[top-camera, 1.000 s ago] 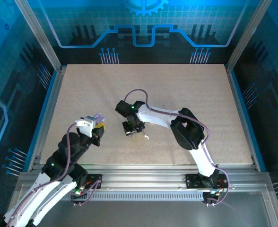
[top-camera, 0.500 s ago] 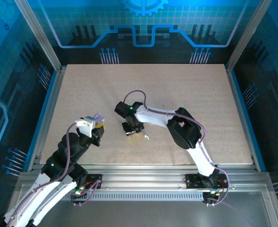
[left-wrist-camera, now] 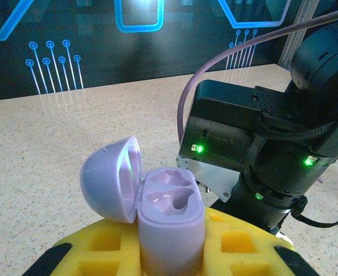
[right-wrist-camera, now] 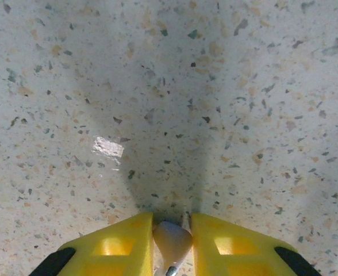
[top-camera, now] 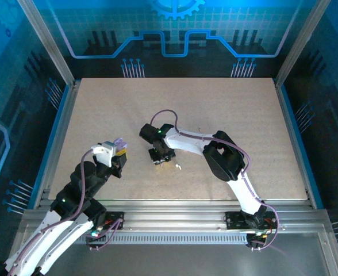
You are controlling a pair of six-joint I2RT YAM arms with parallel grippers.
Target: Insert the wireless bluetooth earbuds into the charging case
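Right jaws parted around earbud (right-wrist-camera: 170, 240), open tabletop (right-wrist-camera: 175, 86) ahead

The table (top-camera: 215, 115) is a flat beige board with fine dark and tan speckling; close up, the surface (right-wrist-camera: 244, 86) carries one small bright patch of glare (right-wrist-camera: 108, 146). A blue strip (top-camera: 53, 144) runs along its left edge. Aluminium posts rise at the rear left (top-camera: 45, 40) and rear right (top-camera: 301, 40) corners. The back wall (top-camera: 175, 63) is dark, printed with glowing blue circuit lines and a gear emblem (top-camera: 177, 7). Grooved aluminium rails (top-camera: 175, 210) border the near edge, with a slotted strip (top-camera: 175, 237) beyond them.
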